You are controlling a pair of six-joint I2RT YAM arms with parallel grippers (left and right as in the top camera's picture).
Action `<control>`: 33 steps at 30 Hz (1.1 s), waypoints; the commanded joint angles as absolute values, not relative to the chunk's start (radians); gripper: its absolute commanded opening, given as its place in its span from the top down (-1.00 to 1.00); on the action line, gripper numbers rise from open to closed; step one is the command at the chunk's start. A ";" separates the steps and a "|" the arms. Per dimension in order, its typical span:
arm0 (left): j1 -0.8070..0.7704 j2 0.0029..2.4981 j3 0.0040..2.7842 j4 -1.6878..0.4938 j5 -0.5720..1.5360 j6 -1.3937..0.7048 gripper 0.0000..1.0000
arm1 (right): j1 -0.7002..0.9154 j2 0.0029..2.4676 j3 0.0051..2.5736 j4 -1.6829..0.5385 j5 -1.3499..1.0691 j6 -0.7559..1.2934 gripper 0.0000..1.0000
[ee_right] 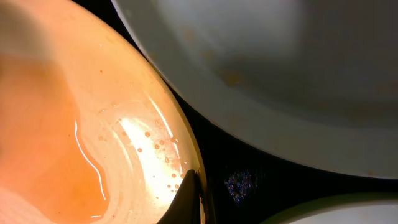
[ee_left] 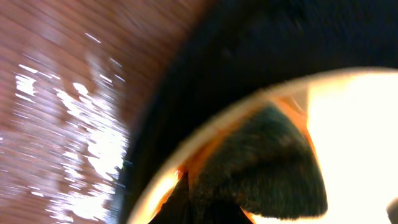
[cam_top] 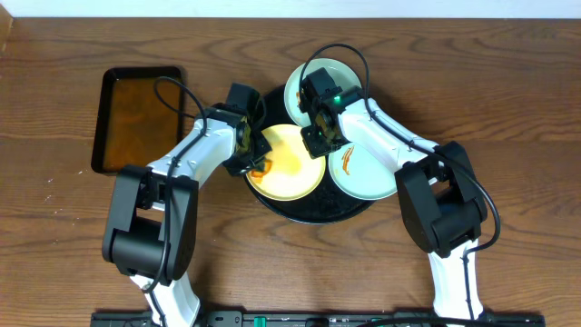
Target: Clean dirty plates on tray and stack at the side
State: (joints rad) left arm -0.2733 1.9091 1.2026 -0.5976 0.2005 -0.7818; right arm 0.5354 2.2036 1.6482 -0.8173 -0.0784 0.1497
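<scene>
The yellow plate [cam_top: 292, 168] and two mint plates [cam_top: 368, 173] lie on the black tray [cam_top: 309, 211] on the worktop [cam_top: 508, 91]. The left gripper [cam_top: 255, 156] has its jaws closed at the yellow plate's left rim. The right gripper [cam_top: 317, 138] has its jaws closed at the right rim.

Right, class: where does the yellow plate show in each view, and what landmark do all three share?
Overhead: yellow plate at the centre, on the black tray's left half.
Left wrist: right side, its rim arcing up from bottom left.
Right wrist: left half, wet and glossy.
Shared landmark: the black tray beneath it.
</scene>
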 commanded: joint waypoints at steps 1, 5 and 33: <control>-0.313 1.892 1.185 -0.597 0.333 -0.813 0.85 | 0.542 2.211 1.642 -0.829 -0.056 0.153 0.97; -0.357 1.895 1.184 -0.573 0.324 -0.844 0.85 | 0.542 2.211 1.642 -0.829 -0.056 0.153 0.97; -0.294 1.867 1.231 -0.767 -0.090 -0.745 0.85 | 0.537 2.211 1.642 -0.834 -0.056 0.152 0.98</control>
